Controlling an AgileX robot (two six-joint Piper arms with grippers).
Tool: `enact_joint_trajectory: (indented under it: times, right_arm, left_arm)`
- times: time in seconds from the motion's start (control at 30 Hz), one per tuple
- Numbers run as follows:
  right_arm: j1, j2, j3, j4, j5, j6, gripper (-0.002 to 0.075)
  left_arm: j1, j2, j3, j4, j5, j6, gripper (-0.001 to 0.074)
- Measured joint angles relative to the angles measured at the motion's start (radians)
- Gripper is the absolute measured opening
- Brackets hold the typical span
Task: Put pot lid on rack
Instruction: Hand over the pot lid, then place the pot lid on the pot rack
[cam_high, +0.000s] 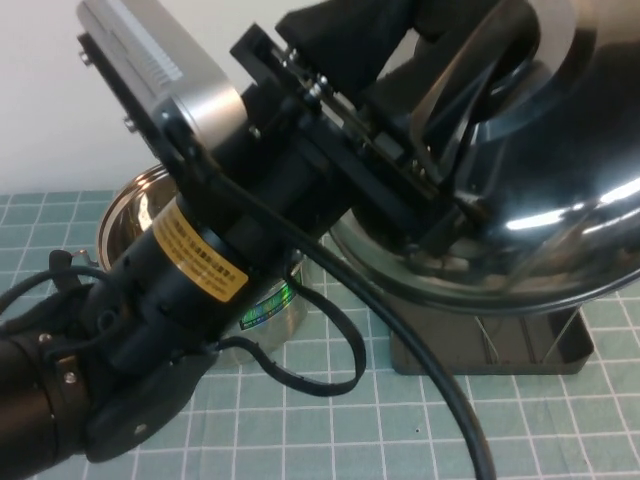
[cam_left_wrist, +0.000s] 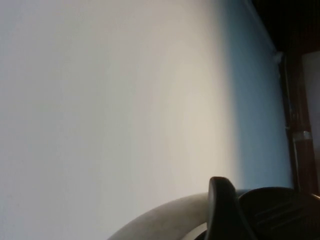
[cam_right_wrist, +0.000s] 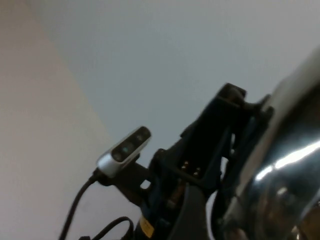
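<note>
Left tool (cam_high: 440, 190) raised above the table (cam_high: 300, 420), pinching the pot lid (cam_high: 560, 200) near its centre. Lid tilted on edge, hanging over the rack (cam_high: 480, 350), steel pot (cam_high: 140, 215) just beside. Right tool out of sight; state impossible to tell.

Shiny silver pot lid (cam_high: 560, 190), dark grey rack (cam_high: 480, 345)

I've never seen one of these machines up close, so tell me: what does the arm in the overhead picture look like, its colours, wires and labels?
The left arm is matt black and tubular, with a yellow printed label round its wrist. A silver box-shaped camera sits on a black bracket above it, and black cables loop loosely alongside. The left gripper is black too, with visible screws. The right gripper is not visible.
</note>
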Motion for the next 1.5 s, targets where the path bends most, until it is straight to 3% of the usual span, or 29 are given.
enact_joint_trajectory:
  times: [0.23,0.47,0.6,0.67,0.77,0.87,0.93,1.07,1.13,1.27,1.37,1.43,1.5]
  right_arm:
    - [0.000,0.102,0.000,0.024,0.013,0.041,0.0578]
    - [0.000,0.227,-0.038,0.028,0.156,0.023,0.0564]
    - [0.000,0.255,-0.067,0.029,0.180,-0.035,0.0451]
    - [0.000,0.265,-0.079,0.030,0.188,-0.054,0.0356]
    - [0.000,0.269,-0.097,0.049,0.194,-0.105,0.0150]
    - [0.000,0.269,-0.103,0.050,0.209,-0.144,0.0101]
    - [0.000,0.271,-0.105,0.041,0.204,-0.163,0.0101]
    - [0.000,0.273,-0.105,0.022,0.170,-0.178,0.0101]
    - [0.000,0.273,-0.105,0.022,0.137,-0.194,0.0101]
    - [0.000,0.278,-0.105,0.022,0.051,-0.235,0.0101]
    - [0.000,0.299,-0.105,0.022,0.010,-0.289,0.0101]
    - [0.000,0.335,-0.105,0.022,0.007,-0.336,0.0101]
    - [0.000,0.396,-0.105,0.023,0.016,-0.416,0.0101]
  left_arm:
    - [0.000,-0.004,-0.042,0.086,-0.004,-0.034,0.0333]
    - [0.000,-0.004,-0.042,0.216,0.000,-0.111,0.0333]
    - [0.000,-0.004,-0.042,0.255,0.011,-0.137,0.0333]
    - [0.000,-0.004,-0.042,0.263,0.029,-0.164,0.0333]
    - [0.000,-0.004,-0.042,0.291,0.074,-0.189,0.0333]
    - [0.002,-0.004,-0.042,0.316,0.126,-0.226,0.0331]
    - [0.002,-0.004,-0.042,0.325,0.144,-0.265,0.0365]
    - [0.000,-0.004,-0.042,0.338,0.174,-0.330,0.0589]
    - [0.000,-0.011,-0.042,0.332,0.199,-0.332,0.0650]
    - [0.000,-0.063,-0.042,0.242,0.335,-0.160,0.0685]
    - [0.000,-0.126,-0.042,0.037,0.492,0.076,0.0689]
    - [0.000,-0.168,-0.042,-0.135,0.587,0.230,0.0666]
    - [0.000,-0.212,-0.042,-0.306,0.680,0.347,0.0596]
